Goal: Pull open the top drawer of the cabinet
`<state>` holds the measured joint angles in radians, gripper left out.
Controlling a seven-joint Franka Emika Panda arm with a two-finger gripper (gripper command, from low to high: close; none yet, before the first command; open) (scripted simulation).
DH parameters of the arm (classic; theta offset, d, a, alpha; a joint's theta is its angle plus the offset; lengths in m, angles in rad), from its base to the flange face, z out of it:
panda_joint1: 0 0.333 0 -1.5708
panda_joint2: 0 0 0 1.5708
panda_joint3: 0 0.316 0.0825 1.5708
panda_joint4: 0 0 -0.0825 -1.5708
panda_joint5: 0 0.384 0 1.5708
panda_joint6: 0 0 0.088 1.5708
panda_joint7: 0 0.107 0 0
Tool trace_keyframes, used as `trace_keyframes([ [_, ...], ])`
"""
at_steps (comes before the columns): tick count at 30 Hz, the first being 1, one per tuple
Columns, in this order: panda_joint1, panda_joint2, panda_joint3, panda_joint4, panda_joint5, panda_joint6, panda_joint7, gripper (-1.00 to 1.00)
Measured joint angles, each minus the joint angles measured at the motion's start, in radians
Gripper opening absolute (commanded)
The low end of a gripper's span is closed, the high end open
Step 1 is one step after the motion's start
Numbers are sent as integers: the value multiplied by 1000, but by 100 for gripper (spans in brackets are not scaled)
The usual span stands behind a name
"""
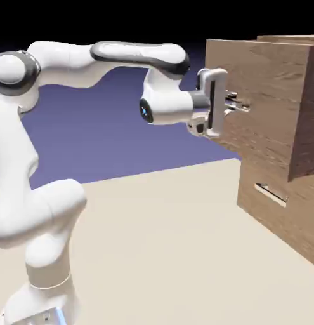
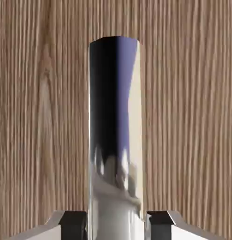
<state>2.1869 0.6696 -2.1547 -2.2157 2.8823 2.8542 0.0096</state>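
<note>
The cabinet [image 1: 297, 236] stands at the exterior view's right, light-brown wood grain. Its top drawer [image 1: 261, 139] sticks out toward the arm, its front standing out past the lower drawer's front. My gripper [image 1: 237, 105] is level and shut on the top drawer's thin silvery handle [image 1: 243, 106]. In the hand view the handle [image 2: 115, 117] runs as a shiny bar up the middle, between my two dark fingertips [image 2: 73, 224] at the bottom edge of my gripper [image 2: 115, 226]. Wood grain of the drawer front [image 2: 38, 117] fills the rest of that view.
The lower drawer [image 1: 280, 222] sits flush in the cabinet with its own thin handle [image 1: 271, 193]. The beige table [image 1: 153, 241] stretches between the arm's base at lower left and the cabinet.
</note>
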Motion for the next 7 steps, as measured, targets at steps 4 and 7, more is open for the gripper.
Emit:
trace_keyframes([
  [4,143,85,-110,-110,-36,12,46,100],
  [7,179,109,-135,-137,-46,21,56,100],
])
